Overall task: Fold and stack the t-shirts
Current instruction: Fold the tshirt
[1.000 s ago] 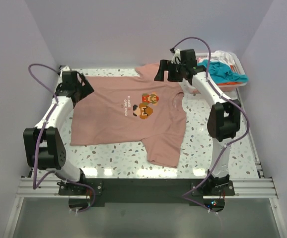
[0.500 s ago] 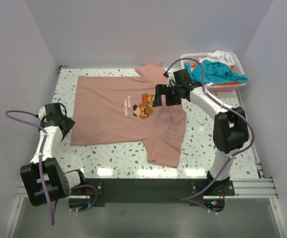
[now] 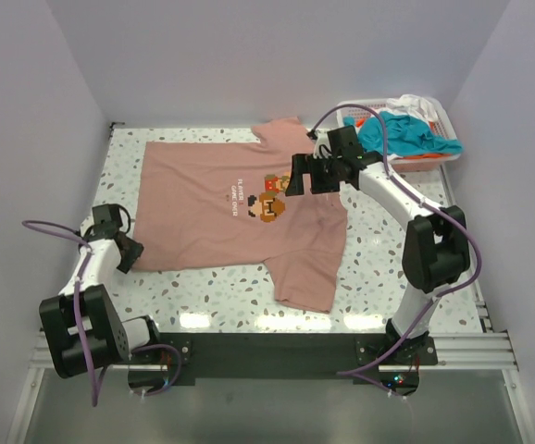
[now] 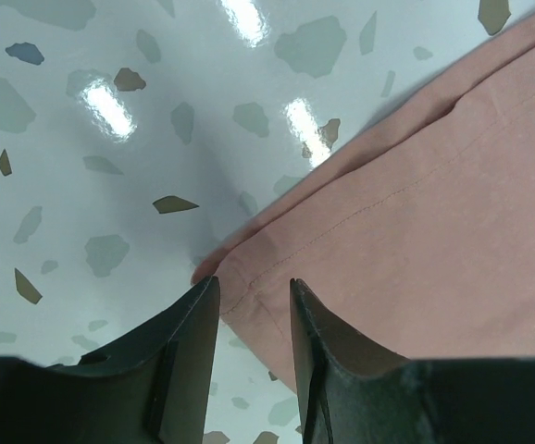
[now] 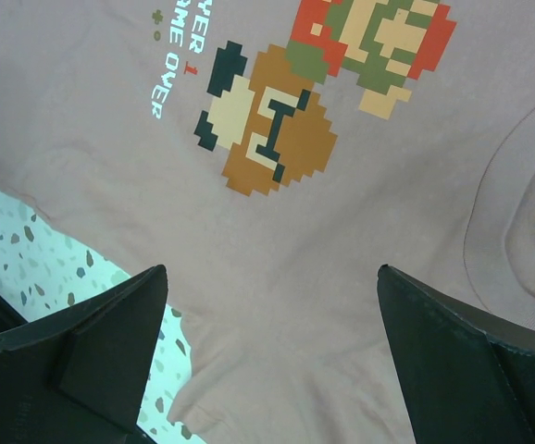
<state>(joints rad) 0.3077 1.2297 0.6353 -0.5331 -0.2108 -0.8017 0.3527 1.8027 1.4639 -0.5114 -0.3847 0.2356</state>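
A salmon-pink t-shirt [image 3: 212, 217] lies flat and print-up across the speckled table, collar to the right. My left gripper [image 3: 129, 252] is low at its near-left hem corner. In the left wrist view the narrowed jaws of the left gripper [image 4: 254, 296] straddle that hem corner [image 4: 226, 270] with a gap still between them, and the t-shirt [image 4: 416, 213] stays flat. My right gripper [image 3: 300, 183] hovers wide open over the chest, just right of the pixel print [image 5: 267, 129]. Nothing is held by the right gripper [image 5: 272, 270] above the t-shirt [image 5: 342, 305].
A white lattice basket [image 3: 448, 118] at the back right holds teal [image 3: 406, 134], white and orange tees heaped together. Bare speckled table [image 3: 193, 291] shows along the near edge and on the right [image 3: 379, 250]. Walls close in on three sides.
My left arm swung from the far-left hem down to the near-left corner, its jaws narrowing. My right gripper moved from the back sleeve toward the chest print.
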